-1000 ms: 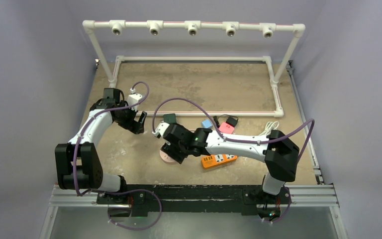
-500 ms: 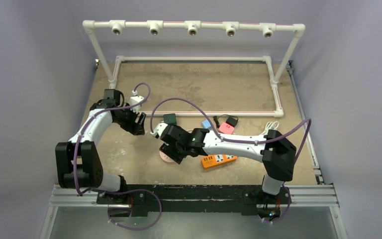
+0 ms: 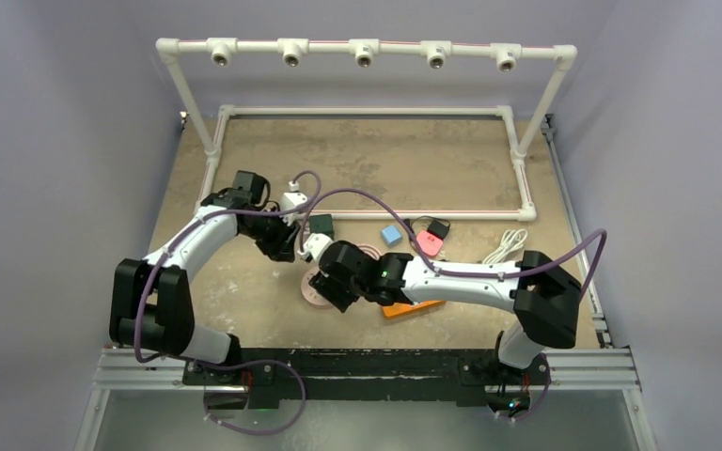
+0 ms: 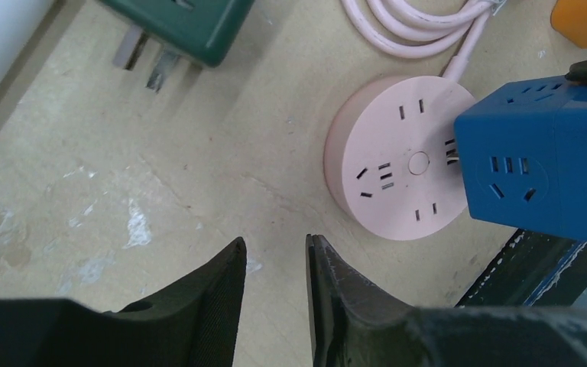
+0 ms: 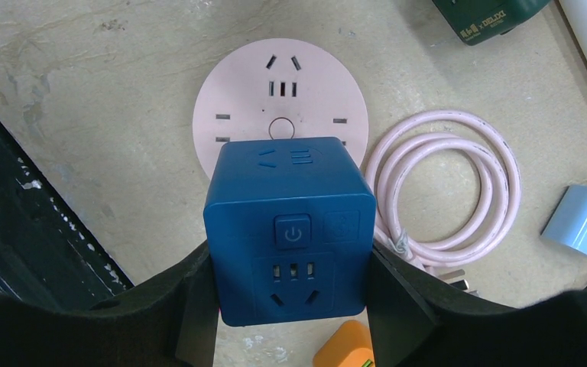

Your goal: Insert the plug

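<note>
Blue cube plug [image 5: 290, 199] | clamped by right end effector [image 5: 290, 306] over pink socket [image 5: 275, 84] | left end effector [image 4: 275, 248] ajar, empty

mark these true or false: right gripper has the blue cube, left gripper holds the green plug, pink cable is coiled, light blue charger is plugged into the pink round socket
1. The right gripper grips the blue cube. True.
2. The left gripper holds the green plug. False: its jaws are empty, and the plug lies on the table with its prongs showing.
3. The pink cable is coiled. True.
4. The light blue charger is plugged into the pink round socket. False: it lies on the table beyond the cable, apart from the socket.
</note>
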### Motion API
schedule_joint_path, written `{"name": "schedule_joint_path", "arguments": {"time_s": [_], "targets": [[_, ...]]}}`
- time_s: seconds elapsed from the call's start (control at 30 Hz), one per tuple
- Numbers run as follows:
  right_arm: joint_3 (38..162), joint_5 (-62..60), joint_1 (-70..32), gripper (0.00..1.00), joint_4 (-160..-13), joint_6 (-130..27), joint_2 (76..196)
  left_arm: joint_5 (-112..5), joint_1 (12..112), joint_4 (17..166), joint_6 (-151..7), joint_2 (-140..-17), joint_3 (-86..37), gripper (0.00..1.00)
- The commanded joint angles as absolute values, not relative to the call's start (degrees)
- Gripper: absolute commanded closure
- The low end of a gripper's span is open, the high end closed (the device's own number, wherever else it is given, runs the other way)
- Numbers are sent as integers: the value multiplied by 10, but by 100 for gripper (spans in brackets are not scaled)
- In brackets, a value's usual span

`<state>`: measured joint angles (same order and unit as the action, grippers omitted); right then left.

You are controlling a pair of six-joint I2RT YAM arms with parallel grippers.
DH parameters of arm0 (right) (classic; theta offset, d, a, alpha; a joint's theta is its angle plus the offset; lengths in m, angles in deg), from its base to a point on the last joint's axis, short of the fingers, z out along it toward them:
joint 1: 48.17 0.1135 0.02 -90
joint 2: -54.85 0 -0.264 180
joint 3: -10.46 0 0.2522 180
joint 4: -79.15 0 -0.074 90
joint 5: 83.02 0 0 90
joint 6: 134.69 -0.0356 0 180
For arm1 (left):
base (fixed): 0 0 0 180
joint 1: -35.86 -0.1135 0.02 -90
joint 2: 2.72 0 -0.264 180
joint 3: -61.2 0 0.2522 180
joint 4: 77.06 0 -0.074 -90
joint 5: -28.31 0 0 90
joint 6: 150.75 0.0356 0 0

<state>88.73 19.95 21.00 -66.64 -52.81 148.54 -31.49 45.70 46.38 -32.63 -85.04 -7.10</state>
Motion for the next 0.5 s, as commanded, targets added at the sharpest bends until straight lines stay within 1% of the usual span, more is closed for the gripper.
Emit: {"name": "schedule_joint_path", "arguments": {"time_s": [0.0, 0.1, 0.17, 0.33, 0.47], "targets": [[860, 203, 211, 100, -661, -527, 1486, -337, 493, 482, -312, -873, -70, 69], [858, 192, 211, 100, -655, -522, 1485, -346, 516, 493, -305, -880, -69, 76], [853, 181, 211, 100, -662, -517, 1479, -352, 526, 501, -295, -883, -65, 78], [840, 169, 210, 100, -674, -509, 1473, -354, 541, 513, -268, -896, -54, 81], [813, 157, 210, 100, -705, -508, 1456, -331, 548, 527, -249, -899, -44, 82]]}}
